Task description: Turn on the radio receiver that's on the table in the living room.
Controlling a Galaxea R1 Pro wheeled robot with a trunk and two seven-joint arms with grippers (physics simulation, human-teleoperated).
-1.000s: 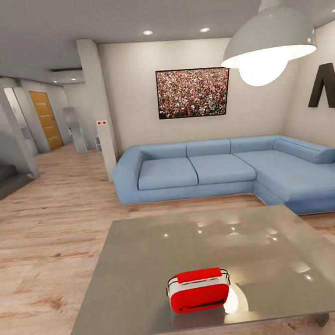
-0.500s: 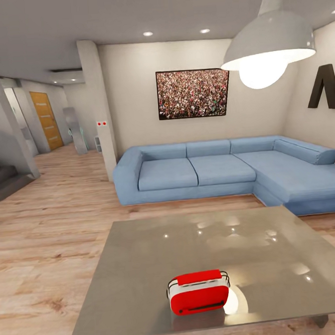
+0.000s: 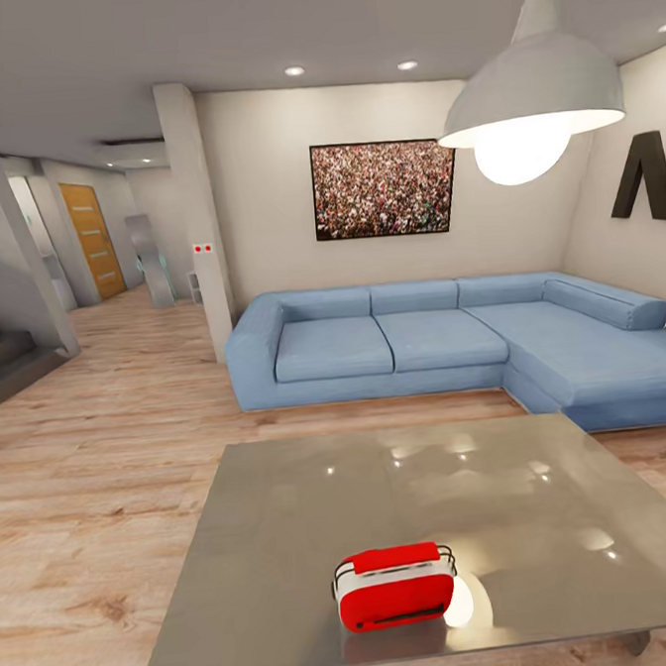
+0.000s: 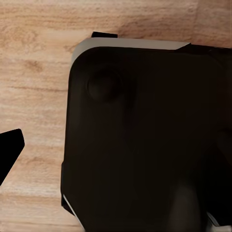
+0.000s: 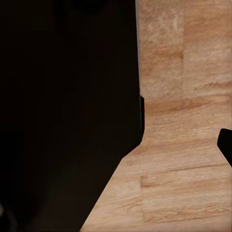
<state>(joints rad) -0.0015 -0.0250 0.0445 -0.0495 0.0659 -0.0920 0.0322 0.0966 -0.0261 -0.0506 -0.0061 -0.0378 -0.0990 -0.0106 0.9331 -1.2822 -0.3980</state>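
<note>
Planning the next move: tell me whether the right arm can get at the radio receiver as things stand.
Probably not yet. The radio receiver sits near the table's near edge with nothing around it, but the right wrist view looks down at wood floor, so that arm seems hung low, away from the tabletop.

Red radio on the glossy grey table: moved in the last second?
No. The small red box radio with white trim keeps its place near the near edge of the glossy grey square table; the slight whole-picture shift is the head camera moving.

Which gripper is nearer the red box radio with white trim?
Cannot tell. Both wrist cameras face wood floor beside the robot's dark body; the radio sits ahead on the glossy grey table.
</note>
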